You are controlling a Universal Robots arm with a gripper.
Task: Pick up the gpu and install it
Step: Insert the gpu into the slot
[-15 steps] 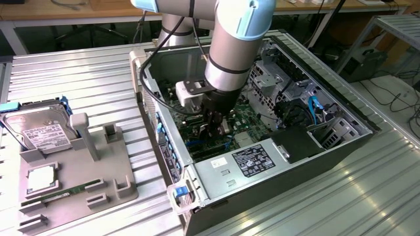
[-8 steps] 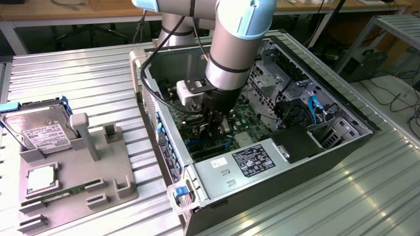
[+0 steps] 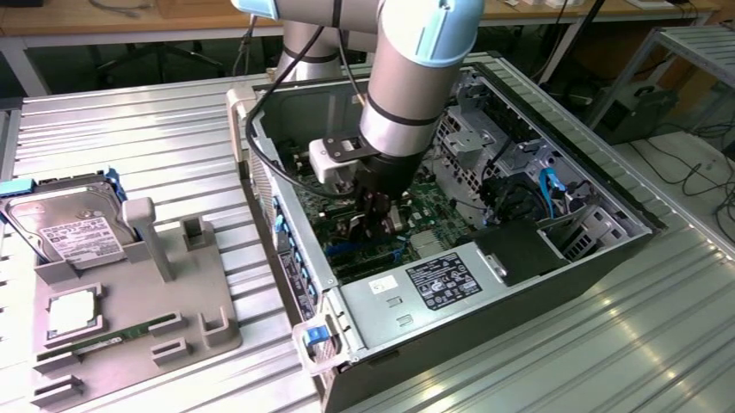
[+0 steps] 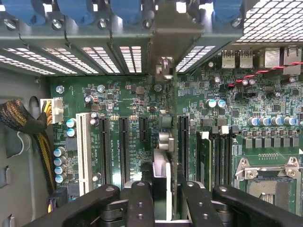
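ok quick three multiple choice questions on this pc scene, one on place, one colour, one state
1. Where is the gripper?
A. over the grey holder
B. inside the open computer case
C. above the hard drive

2. What colour is the one odd long slot beside the black ones?
A. white
B. red
C. yellow

3. What state is the gpu in?
A. lying on the table
B. parked in the grey holder
C. gripped, edge-on above the motherboard

Answers:
1. B: the gripper reaches down into the computer case.
2. A: the slot is white.
3. C: the gpu sits between the fingers over the motherboard.
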